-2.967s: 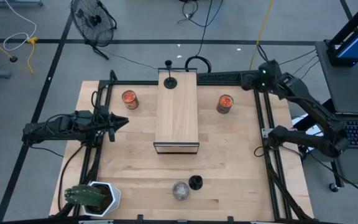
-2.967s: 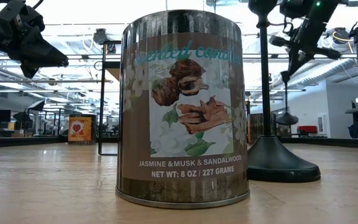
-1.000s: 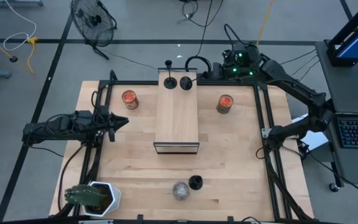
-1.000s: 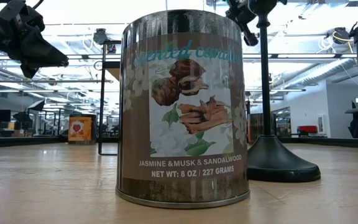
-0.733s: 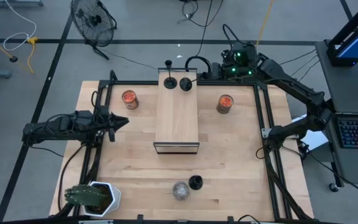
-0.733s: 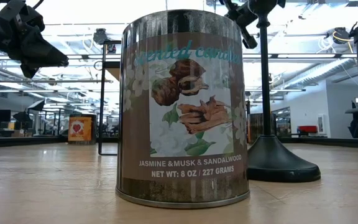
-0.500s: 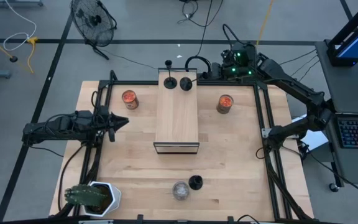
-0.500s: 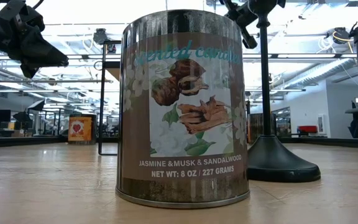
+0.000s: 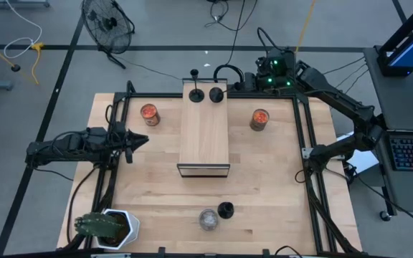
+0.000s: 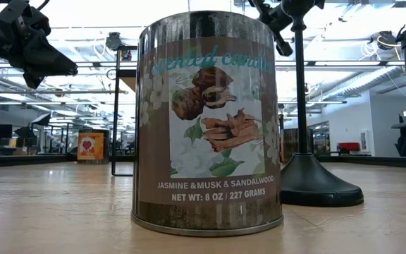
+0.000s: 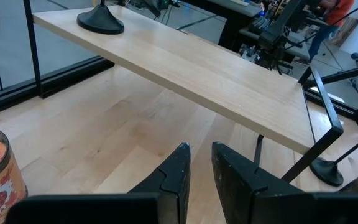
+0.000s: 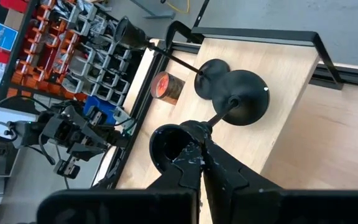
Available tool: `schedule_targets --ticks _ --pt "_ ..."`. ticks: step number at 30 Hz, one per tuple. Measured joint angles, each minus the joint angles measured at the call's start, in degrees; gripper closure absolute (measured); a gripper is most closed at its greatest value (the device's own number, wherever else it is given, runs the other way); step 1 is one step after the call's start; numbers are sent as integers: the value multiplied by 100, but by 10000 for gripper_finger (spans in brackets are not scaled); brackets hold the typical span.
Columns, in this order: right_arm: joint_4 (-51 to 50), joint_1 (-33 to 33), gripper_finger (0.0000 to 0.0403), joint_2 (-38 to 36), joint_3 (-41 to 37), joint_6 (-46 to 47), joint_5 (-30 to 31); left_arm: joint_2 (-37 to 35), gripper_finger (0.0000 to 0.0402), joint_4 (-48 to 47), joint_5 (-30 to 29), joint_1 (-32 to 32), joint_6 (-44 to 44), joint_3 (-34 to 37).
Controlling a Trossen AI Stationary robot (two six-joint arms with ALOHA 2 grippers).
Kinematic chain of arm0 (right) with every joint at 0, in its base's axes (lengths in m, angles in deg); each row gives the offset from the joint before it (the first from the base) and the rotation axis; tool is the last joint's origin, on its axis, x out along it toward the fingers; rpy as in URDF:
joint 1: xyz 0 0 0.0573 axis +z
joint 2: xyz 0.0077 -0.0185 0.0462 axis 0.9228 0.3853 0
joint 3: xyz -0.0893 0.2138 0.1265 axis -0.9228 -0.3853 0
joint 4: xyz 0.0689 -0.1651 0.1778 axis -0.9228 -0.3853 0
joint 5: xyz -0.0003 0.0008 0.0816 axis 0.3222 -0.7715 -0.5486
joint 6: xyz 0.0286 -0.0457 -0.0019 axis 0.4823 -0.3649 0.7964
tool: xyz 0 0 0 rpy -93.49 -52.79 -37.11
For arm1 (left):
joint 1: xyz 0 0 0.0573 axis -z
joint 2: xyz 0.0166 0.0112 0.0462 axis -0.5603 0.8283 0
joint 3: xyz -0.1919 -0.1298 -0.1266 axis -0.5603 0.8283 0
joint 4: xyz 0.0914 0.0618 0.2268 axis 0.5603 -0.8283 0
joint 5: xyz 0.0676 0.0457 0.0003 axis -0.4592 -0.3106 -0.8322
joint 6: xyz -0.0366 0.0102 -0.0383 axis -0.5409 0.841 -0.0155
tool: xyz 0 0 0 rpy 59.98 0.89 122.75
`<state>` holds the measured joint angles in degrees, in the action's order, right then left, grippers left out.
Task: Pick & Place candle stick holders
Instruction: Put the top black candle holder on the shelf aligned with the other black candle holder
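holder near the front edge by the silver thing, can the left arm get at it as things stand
Probably yes. The holder stands in the open beside the silver thing, and the left tool hangs empty over bare table with the shelf's front corner about on the straight line between them.

Two candle stick holders (image 9: 206, 95) crowd the wooden riser's (image 9: 204, 136) far end; its near half lies bare

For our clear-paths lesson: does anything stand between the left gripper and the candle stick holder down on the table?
The wooden shelf has its front corner about on the straight line from the left gripper to the candle stick holder. The silver tin stands close beside the holder on that side.
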<state>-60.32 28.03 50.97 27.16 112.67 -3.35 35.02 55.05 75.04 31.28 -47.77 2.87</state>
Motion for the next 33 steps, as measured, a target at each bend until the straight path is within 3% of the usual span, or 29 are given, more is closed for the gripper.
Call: schedule_targets --ticks 33 --pt "315 2 386 2 -12 -149 -9 0 330 0 -13 0 2 0"
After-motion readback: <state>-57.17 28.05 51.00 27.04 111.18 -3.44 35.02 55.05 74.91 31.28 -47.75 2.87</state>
